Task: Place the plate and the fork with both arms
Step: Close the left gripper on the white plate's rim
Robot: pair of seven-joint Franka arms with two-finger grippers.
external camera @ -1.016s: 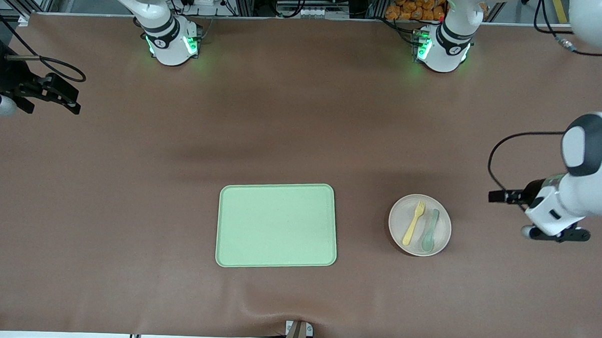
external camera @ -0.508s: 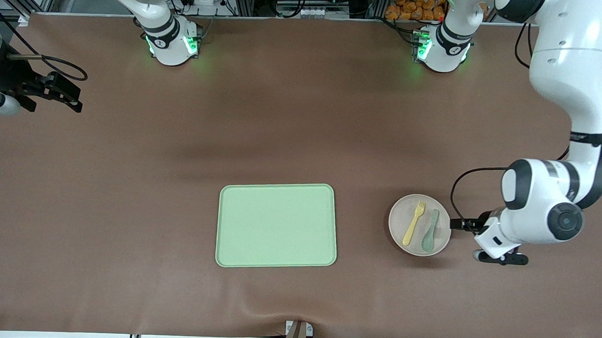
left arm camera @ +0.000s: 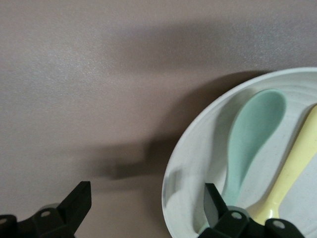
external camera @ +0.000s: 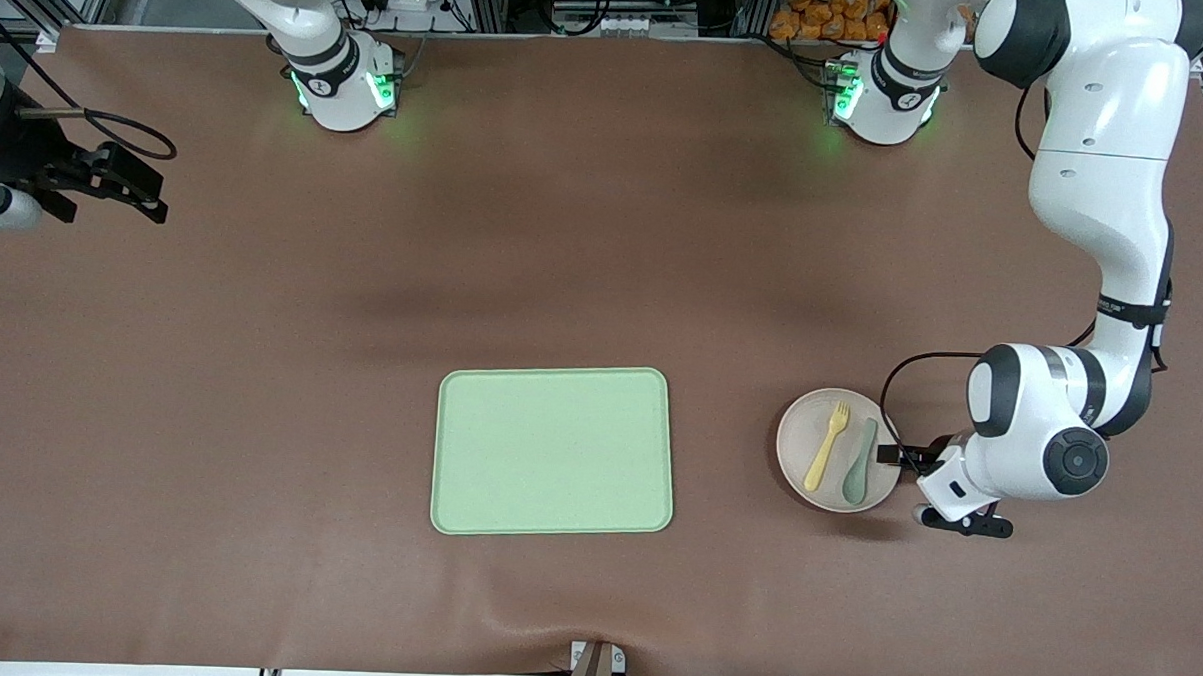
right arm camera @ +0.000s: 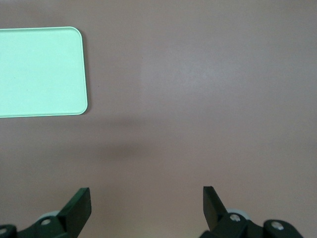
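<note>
While our right arm waits at its own end of the counter (external camera: 253,586), our left arm reaches down beside the plate (external camera: 804,425). That plate sits on the counter toward the left arm's end, well apart from the light-green tray (external camera: 554,450) in the middle. On the plate lie the yellow fork (external camera: 826,447) and, just beside it, the grey-green spoon (external camera: 859,463), the fork's head pointing away from the front camera and the spoon's toward it. We see the left gripper (left arm camera: 148,210) low at the plate's rim, its fingers (left arm camera: 215,203) spread wide and holding nothing; one finger hangs over the plate next to the spoon, the other over bare counter. Our right gripper (right arm camera: 147,206) hovers over bare counter, its fingers (right arm camera: 79,206) likewise wide apart and empty, with a corner of the tray showing in its wrist view.
</note>
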